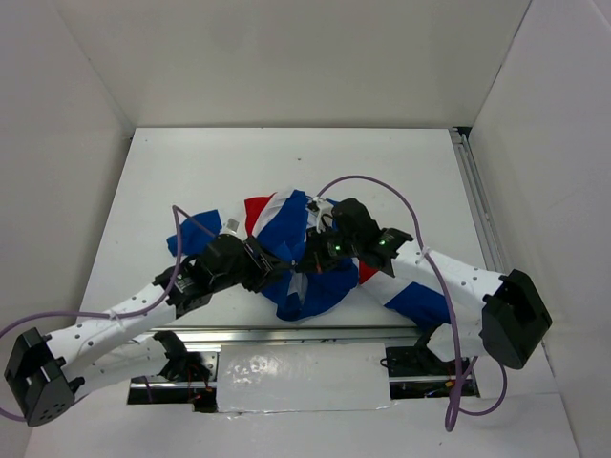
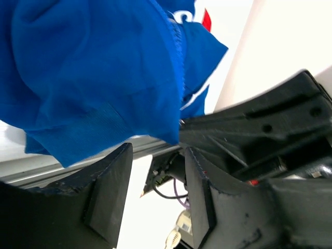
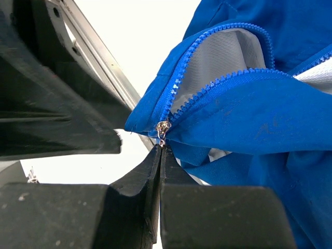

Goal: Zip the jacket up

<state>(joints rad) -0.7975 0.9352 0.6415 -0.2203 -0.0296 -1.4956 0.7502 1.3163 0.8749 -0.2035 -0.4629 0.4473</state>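
Note:
The jacket (image 1: 310,294) lies bunched on the white table, blue with red and white panels. In the right wrist view its front zipper is open, with two rows of blue teeth (image 3: 207,85) spreading above the silver slider (image 3: 163,127). My right gripper (image 3: 161,151) is shut on the small pull hanging from that slider, at the jacket's lower hem. In the top view the right gripper (image 1: 307,262) sits over the jacket's middle. My left gripper (image 2: 155,181) is open, its fingers (image 2: 109,192) just below a hanging blue hem (image 2: 104,93), with nothing between them. In the top view the left gripper (image 1: 265,267) is close beside the right one.
A metal rail (image 1: 286,334) runs along the table's near edge, just below the jacket; it also shows in the right wrist view (image 3: 98,57). A purple cable (image 1: 382,186) loops over the right arm. White walls enclose the table on three sides.

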